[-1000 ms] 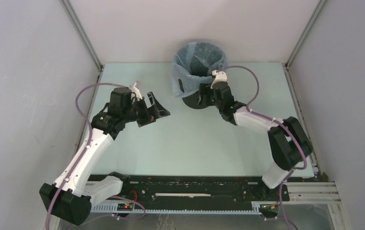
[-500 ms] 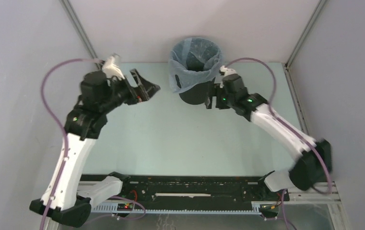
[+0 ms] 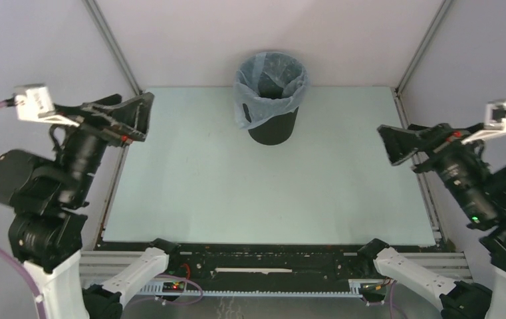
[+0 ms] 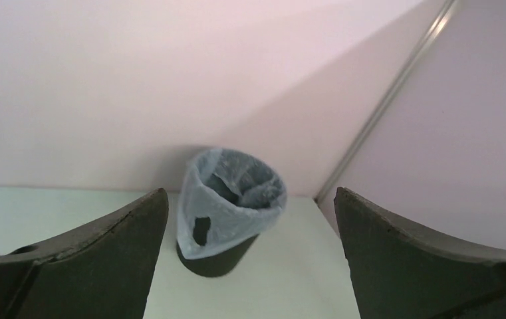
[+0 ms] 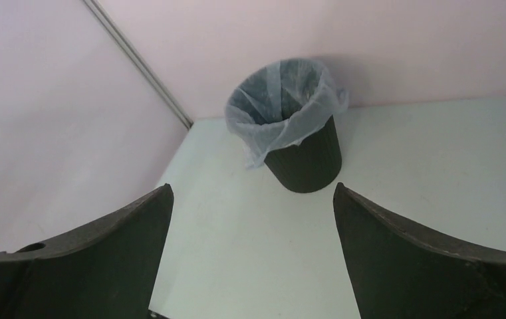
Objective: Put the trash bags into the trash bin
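Observation:
The black trash bin [image 3: 273, 129] stands at the back middle of the table. The pale blue trash bag [image 3: 263, 100] lines it, its film folded over the rim, with a handle loop hanging down the left side. Bin [image 4: 215, 256] and bag [image 4: 227, 212] show in the left wrist view, and bin [image 5: 306, 159] and bag [image 5: 276, 113] in the right wrist view. My left gripper [image 3: 133, 113] is open and empty, raised high at the table's left edge. My right gripper [image 3: 396, 143] is open and empty, raised at the right edge. Both are far from the bin.
Grey enclosure walls stand on the left, right and back, with metal corner posts [image 3: 114, 50]. The pale green table top [image 3: 263, 193] lies between the arms. The black base rail [image 3: 263, 259] runs along the near edge.
Both arms have pulled back and risen away from the bin to the table's sides. The right gripper left the bin's side. The bag sits over the rim.

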Controlling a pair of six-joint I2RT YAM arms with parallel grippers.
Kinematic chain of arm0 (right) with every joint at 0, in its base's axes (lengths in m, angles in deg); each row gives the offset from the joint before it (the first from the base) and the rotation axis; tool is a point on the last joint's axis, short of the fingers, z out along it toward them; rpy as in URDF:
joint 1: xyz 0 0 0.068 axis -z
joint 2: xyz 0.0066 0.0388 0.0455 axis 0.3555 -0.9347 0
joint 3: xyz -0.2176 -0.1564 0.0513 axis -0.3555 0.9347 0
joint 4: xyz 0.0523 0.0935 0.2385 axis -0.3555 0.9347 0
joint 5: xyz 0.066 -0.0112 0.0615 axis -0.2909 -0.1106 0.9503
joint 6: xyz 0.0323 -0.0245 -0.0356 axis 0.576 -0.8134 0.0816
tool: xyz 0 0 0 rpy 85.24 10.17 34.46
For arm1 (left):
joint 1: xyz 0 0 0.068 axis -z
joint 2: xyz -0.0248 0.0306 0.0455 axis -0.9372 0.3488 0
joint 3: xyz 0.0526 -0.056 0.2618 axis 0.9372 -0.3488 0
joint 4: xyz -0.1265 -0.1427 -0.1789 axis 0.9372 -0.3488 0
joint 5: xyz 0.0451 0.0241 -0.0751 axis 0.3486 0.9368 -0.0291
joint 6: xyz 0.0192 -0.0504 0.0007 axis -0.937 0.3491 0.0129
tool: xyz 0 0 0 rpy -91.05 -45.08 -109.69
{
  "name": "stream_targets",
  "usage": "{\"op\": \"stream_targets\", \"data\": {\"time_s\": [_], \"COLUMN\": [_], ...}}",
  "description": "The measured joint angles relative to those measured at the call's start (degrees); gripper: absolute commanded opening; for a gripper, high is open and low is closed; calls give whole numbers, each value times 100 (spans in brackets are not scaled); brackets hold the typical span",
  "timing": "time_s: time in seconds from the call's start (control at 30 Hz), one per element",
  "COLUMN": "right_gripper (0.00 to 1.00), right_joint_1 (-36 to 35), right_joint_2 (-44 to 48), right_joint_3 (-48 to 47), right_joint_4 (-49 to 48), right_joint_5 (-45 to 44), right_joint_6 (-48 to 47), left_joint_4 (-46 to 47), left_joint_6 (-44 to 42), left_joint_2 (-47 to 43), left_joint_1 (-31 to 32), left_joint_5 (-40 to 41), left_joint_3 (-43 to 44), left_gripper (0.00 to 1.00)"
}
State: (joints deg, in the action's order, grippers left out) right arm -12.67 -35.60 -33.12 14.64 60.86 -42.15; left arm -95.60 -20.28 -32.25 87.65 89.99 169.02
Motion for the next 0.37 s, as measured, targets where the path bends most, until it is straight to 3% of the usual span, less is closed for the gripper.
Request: {"op": "stream_targets", "data": {"time_s": [0.2,0.37], "right_gripper": [99,100], "right_joint_1": [0,2], "right_joint_2": [-37,122], "right_joint_3": [-927,-758], "right_joint_4": [466,323], "right_joint_5": [-125,-131], "right_joint_6": [98,157], "left_joint_4": [-9,-133], "left_joint_6": [-297,-437], "left_joint_2": [-343,-334], "left_joint_1": [0,0], "left_joint_5": [505,713], "left_joint_3": [52,63], "left_gripper": [100,100]}}
